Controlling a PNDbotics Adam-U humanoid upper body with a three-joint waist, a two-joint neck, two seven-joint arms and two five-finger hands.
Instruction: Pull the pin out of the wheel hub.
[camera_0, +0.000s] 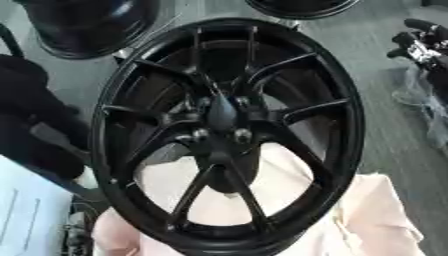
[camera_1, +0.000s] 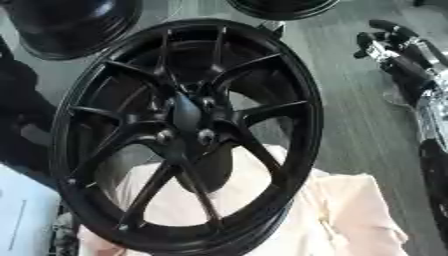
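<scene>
Wheel (camera_0: 229, 135) lies flat on pale cloth (camera_0: 385, 215) | hub (camera_0: 222, 116) pin small, rigid, likely slick: pinch its head | right hand (camera_1: 391, 41) apart, fingers curled, empty | left hand unseen

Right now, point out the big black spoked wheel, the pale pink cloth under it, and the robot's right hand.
black spoked wheel (camera_0: 223, 116): left eye view, on the centre hub where the spokes meet.
pale pink cloth (camera_0: 381, 215): left eye view, on the bare fold at lower right.
right hand (camera_1: 391, 44): right eye view, on the hand's black body, upper right.
</scene>
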